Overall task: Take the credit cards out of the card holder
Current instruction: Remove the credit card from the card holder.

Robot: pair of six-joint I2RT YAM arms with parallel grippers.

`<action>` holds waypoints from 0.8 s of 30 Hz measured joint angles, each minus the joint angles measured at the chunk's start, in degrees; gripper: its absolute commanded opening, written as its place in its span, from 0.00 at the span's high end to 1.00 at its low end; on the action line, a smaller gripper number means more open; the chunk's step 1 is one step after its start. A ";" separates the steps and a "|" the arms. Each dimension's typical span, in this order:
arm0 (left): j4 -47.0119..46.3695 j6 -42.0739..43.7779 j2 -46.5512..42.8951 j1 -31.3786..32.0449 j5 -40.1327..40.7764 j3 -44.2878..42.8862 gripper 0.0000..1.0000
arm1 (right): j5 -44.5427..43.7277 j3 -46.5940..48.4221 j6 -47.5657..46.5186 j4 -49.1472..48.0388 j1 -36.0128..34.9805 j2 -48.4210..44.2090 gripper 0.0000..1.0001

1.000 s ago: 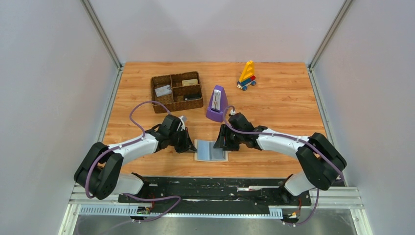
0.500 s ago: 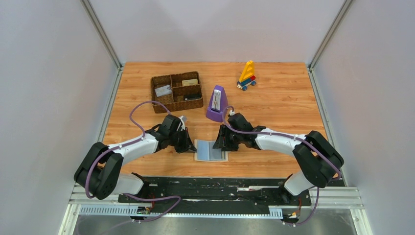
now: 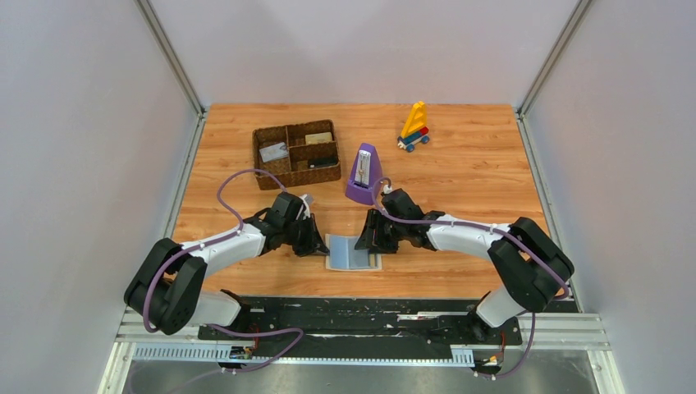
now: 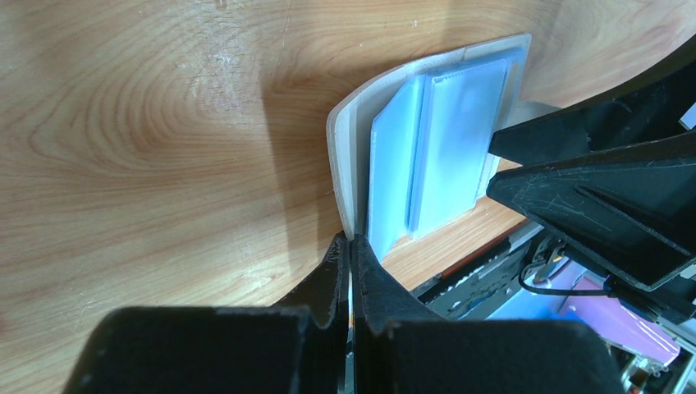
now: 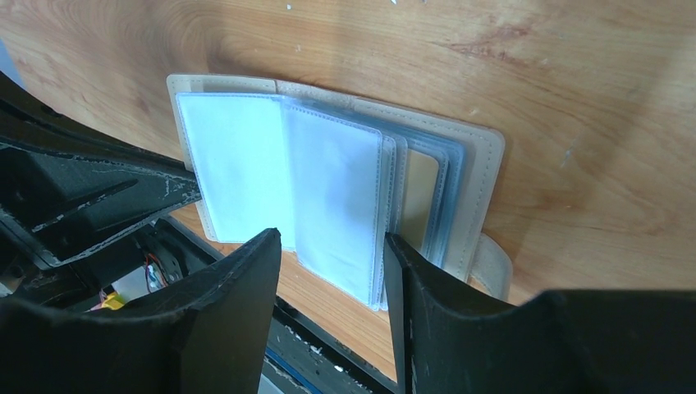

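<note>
Across the wooden table (image 3: 476,164), both arms reach inward to the near middle, where the card holder (image 3: 354,253) lies opened flat between them. At the back left sits a brown woven tray (image 3: 296,154) with loose cards (image 3: 273,152) in its compartments. A purple metronome (image 3: 362,175) stands just behind the right arm's wrist, and a coloured block toy (image 3: 414,125) is well apart at the far right. The left fingers (image 4: 350,254) are pressed together on the edge of the holder's left cover, which curls upward. The right fingers (image 3: 371,243) stand partly apart, straddling the clear sleeves and holding nothing. A tan card (image 5: 418,197) shows inside one sleeve.
</note>
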State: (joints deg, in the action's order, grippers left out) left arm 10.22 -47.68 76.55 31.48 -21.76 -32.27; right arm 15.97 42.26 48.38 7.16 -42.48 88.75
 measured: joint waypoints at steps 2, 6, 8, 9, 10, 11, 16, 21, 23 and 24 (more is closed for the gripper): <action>0.04 0.00 0.00 0.00 0.04 0.00 1.00 | 0.35 -0.04 0.04 -0.39 0.04 0.09 0.50; 0.04 0.00 0.00 0.00 0.07 0.02 1.00 | 1.33 -0.26 0.33 -1.62 0.15 0.11 0.50; 0.09 -0.02 0.00 0.00 0.07 0.09 1.00 | 1.84 -0.33 0.57 -2.45 0.20 0.11 0.50; 0.13 -0.02 0.00 0.00 0.13 0.15 1.00 | 2.10 -0.39 0.66 -2.89 0.20 0.11 0.50; 0.15 -0.02 0.00 -0.02 0.22 0.26 1.00 | 2.34 -0.55 0.72 -3.52 0.20 0.11 0.50; 0.20 -0.02 0.00 -0.02 0.28 0.37 1.00 | 2.62 -0.70 0.85 -4.04 0.20 0.11 0.50; 0.22 0.00 0.00 -0.02 0.46 0.66 1.00 | 3.52 -1.20 1.09 -5.53 0.31 0.09 0.53; 0.07 -0.11 0.00 -0.04 0.28 0.70 1.00 | 4.90 -1.27 1.49 -7.13 0.28 0.09 0.59; -0.20 -0.24 0.00 0.02 0.04 0.70 1.00 | 5.79 -1.31 1.70 -8.07 0.13 0.07 0.60; -0.26 -0.26 0.00 0.02 -0.04 0.70 1.00 | 6.12 -1.31 1.75 -8.41 0.09 0.07 0.61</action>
State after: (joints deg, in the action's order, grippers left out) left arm 9.96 -47.94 76.55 31.51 -21.80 -31.57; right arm 22.09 40.95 50.13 -1.26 -42.39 88.82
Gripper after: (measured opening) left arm 0.007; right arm 0.415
